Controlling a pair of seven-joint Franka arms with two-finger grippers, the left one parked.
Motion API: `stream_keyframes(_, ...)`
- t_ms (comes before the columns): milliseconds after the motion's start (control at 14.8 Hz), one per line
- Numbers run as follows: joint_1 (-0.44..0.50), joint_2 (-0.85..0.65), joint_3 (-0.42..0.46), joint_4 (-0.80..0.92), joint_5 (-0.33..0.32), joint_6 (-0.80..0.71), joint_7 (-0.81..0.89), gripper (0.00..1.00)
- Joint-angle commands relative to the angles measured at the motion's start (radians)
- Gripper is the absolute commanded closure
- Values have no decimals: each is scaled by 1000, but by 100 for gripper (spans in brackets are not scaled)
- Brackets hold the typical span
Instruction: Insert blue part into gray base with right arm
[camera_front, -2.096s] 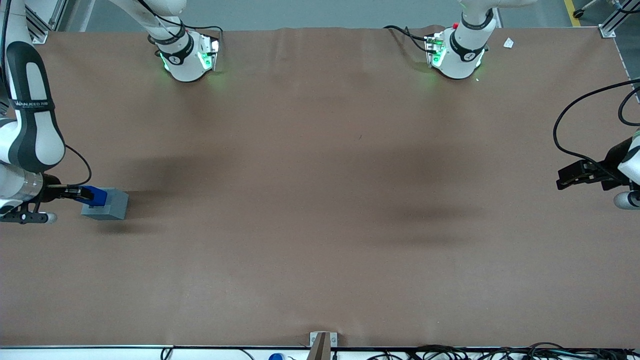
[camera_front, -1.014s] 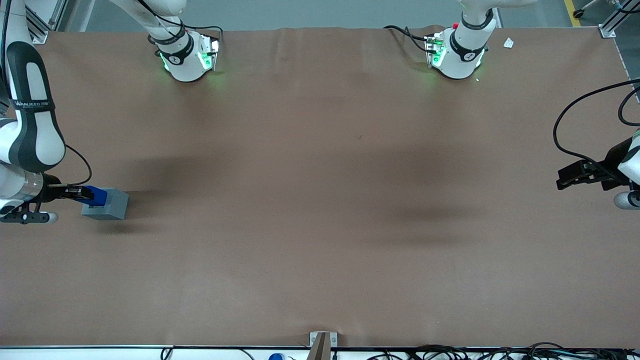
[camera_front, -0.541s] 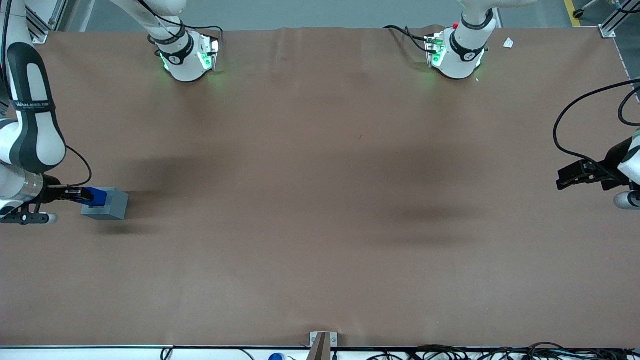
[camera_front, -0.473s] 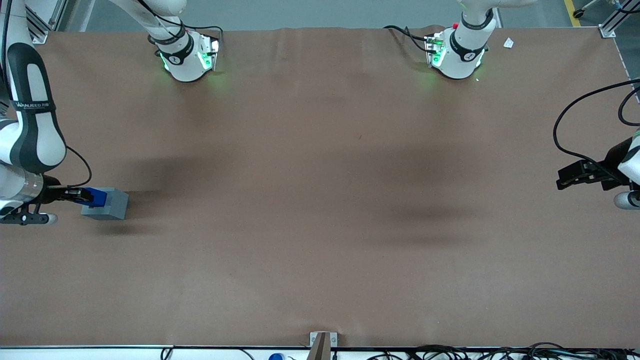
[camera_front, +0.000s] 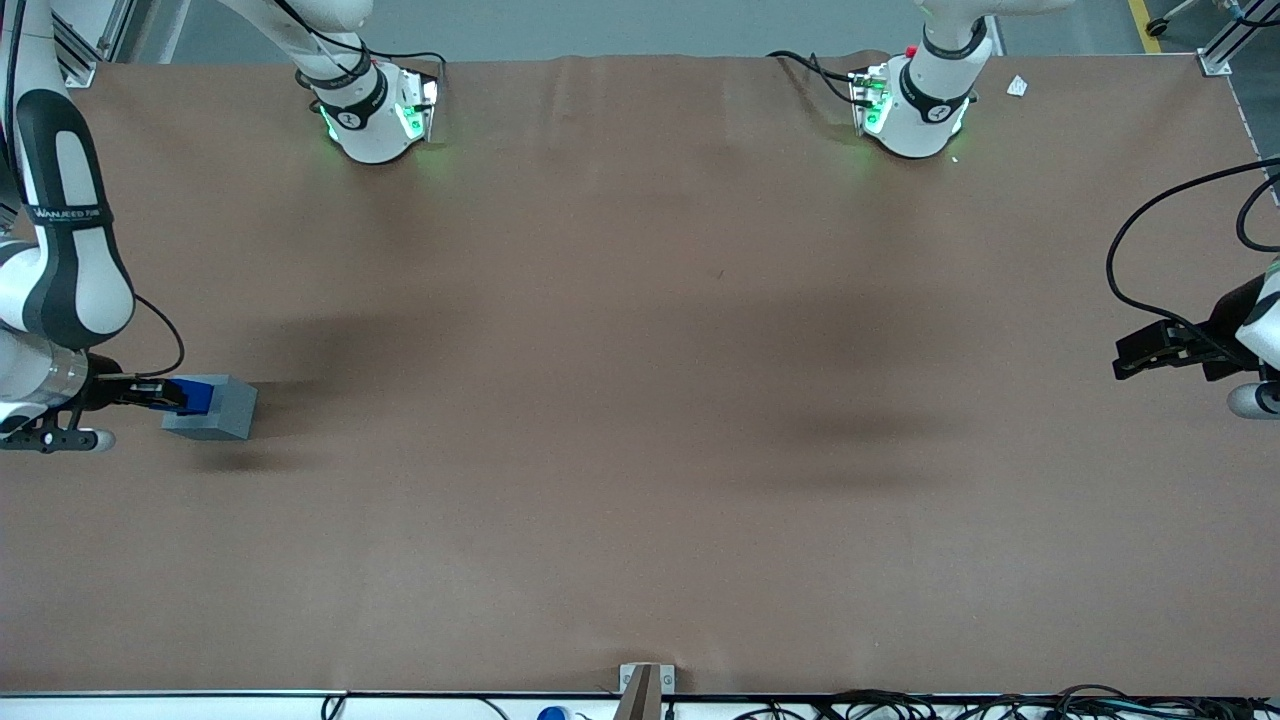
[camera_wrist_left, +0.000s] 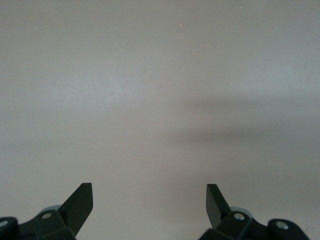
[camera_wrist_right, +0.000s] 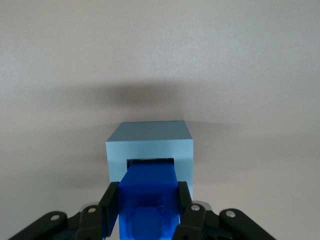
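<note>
The gray base (camera_front: 217, 409) rests on the brown table at the working arm's end. The blue part (camera_front: 196, 395) sits over its top face, held by my right gripper (camera_front: 172, 396), which is shut on it. In the right wrist view the blue part (camera_wrist_right: 148, 200) is clamped between the two black fingers (camera_wrist_right: 111, 206) and its leading end meets the square socket opening of the gray base (camera_wrist_right: 149, 144). How deep the blue part reaches into the socket is hidden.
The working arm's white and black forearm (camera_front: 60, 250) stands over the table edge above the base. Both arm bases (camera_front: 375, 115) (camera_front: 915, 110) are mounted at the table's edge farthest from the camera. A bracket (camera_front: 645, 685) sits at the nearest edge.
The blue part and my gripper have sunk slightly lower onto the gray base. The forearm has shifted a little downward. The base has stayed in place.
</note>
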Motion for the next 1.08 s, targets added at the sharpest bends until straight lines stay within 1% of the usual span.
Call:
stream_keyframes(0,-29,37,15,-4,9,18,-3,87)
stream_keyframes(135,-29,43,15,-4,9,17,-2,86)
stream_keyframes(203,-29,43,17,-4,10,17,0,84)
stream_keyframes(338,-27,43,15,-4,10,15,1,72)
stream_keyframes(406,-27,43,15,-4,10,15,1,72)
stream_keyframes(609,-27,43,15,-3,9,14,1,73)
stream_keyframes(1014,-24,41,17,5,9,11,0,86)
